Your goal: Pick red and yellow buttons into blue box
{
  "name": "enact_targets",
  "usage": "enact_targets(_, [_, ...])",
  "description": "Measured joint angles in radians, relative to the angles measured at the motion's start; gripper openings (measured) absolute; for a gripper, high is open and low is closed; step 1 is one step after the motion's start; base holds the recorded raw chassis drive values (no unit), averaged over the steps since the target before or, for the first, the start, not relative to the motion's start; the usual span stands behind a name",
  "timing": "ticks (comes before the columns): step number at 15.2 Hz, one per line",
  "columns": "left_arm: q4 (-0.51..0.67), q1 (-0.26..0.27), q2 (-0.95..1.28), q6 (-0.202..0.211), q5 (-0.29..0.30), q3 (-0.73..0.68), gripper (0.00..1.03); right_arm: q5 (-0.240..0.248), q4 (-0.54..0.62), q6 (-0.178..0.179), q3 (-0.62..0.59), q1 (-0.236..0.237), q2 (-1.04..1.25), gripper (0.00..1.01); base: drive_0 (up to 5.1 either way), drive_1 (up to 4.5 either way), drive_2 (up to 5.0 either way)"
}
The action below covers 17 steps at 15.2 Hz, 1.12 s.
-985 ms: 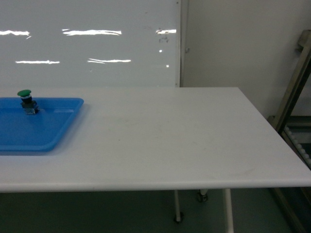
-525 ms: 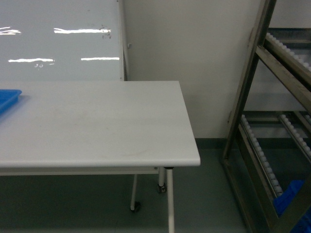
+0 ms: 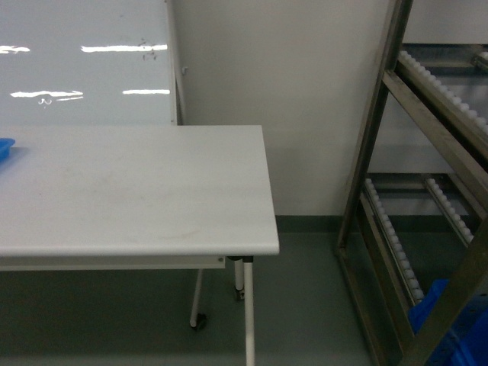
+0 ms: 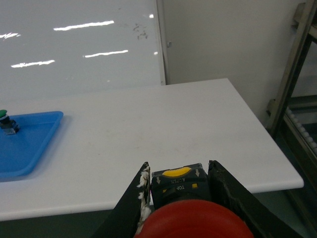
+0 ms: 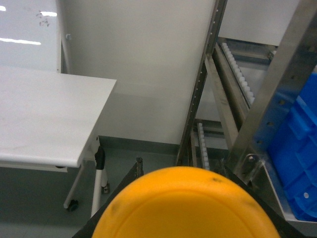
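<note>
The left gripper [image 4: 179,184] pinches the red button [image 4: 193,220], a smooth domed cap on a black body, above the white table [image 4: 148,129], while the right gripper [image 5: 185,173] pinches the glossy round yellow button [image 5: 185,203] near the metal rack [image 5: 233,84] holding the hard-plastic blue box [image 5: 297,153].

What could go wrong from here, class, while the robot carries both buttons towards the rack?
1. The red button sits between the left gripper's fingers; a jolt might loosen it.
2. The blue box sits behind the metal rack's bars, so the right gripper's yellow button could strike them.
</note>
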Motion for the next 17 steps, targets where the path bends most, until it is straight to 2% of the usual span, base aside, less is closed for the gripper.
enact_targets(17, [0.002, 0.0, 0.0, 0.0, 0.0, 0.0, 0.3, 0.0, 0.0, 0.0, 0.0, 0.0, 0.0, 0.38, 4.9, -3.31, -1.5])
